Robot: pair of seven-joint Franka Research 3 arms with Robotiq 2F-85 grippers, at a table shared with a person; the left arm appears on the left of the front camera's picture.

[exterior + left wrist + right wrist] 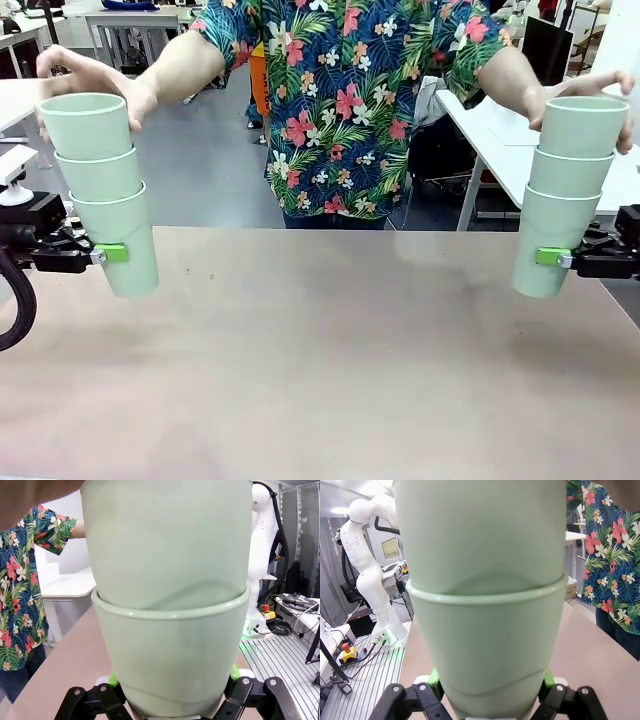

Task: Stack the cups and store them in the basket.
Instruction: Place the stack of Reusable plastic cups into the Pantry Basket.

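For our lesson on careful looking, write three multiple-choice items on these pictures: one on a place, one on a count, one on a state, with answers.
1. Where are the person's hands?
A. On the top cups
B. Flat on the table
C. In pockets

2. How many cups does each stack hold?
A. Two
B. Three
C. Five

3. What is the left claw doing?
A. Hanging open
B. Gripping its lowest cup
C. Pressing the table

Answers:
1 A, a hand rests at each stack's top cup.
2 B, three rims show per stack.
3 B, green pads clamp the cup's sides.
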